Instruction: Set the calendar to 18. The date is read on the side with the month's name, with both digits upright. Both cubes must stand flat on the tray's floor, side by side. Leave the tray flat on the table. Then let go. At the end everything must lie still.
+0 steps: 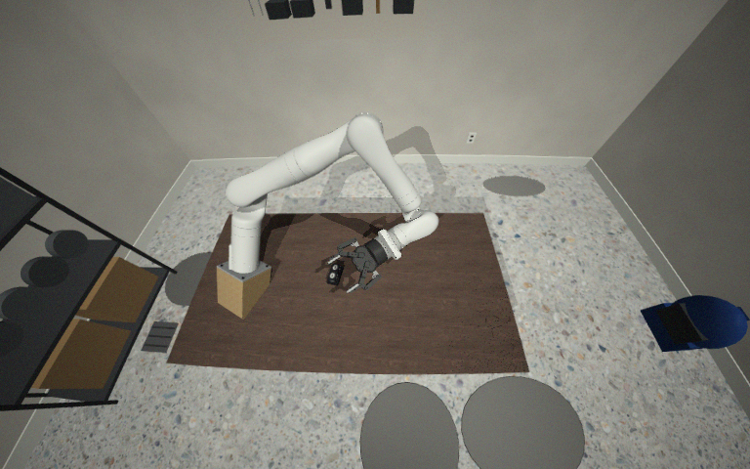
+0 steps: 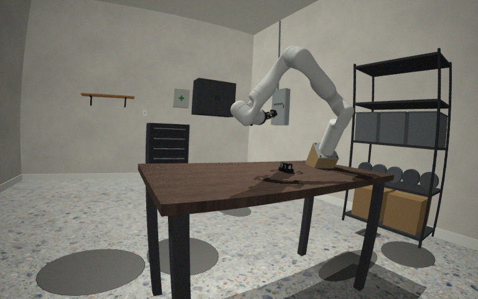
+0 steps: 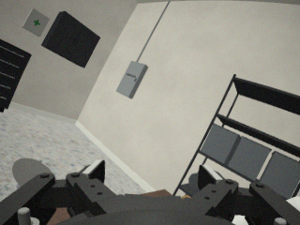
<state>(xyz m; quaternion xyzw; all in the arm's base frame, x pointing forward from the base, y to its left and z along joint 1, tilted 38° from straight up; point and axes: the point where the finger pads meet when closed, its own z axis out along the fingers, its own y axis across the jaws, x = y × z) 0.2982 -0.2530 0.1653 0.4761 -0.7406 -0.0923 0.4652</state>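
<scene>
The small black calendar (image 1: 334,274) (image 2: 285,169) stands on the brown table, with its two dark cubes side by side in the dark tray. Pale marks show on the cubes' tops in the top view. Pale digits face the exterior view; the last looks like a 4, but they are too small to read surely, as is any month's name. My gripper (image 1: 343,274) (image 2: 274,113) (image 3: 151,172) is open and empty. It hangs high above the table and points sideways, so it only overlaps the calendar's surroundings in the top view. The calendar is not in the wrist view.
The brown table (image 1: 420,331) (image 2: 211,187) carries my arm's wooden base block (image 1: 242,293) (image 2: 320,161), close to the calendar. A black shelf rack (image 2: 398,105) (image 3: 255,136) stands beyond the table's base end. A blue chair-like object (image 1: 702,320) is off to the right in the top view.
</scene>
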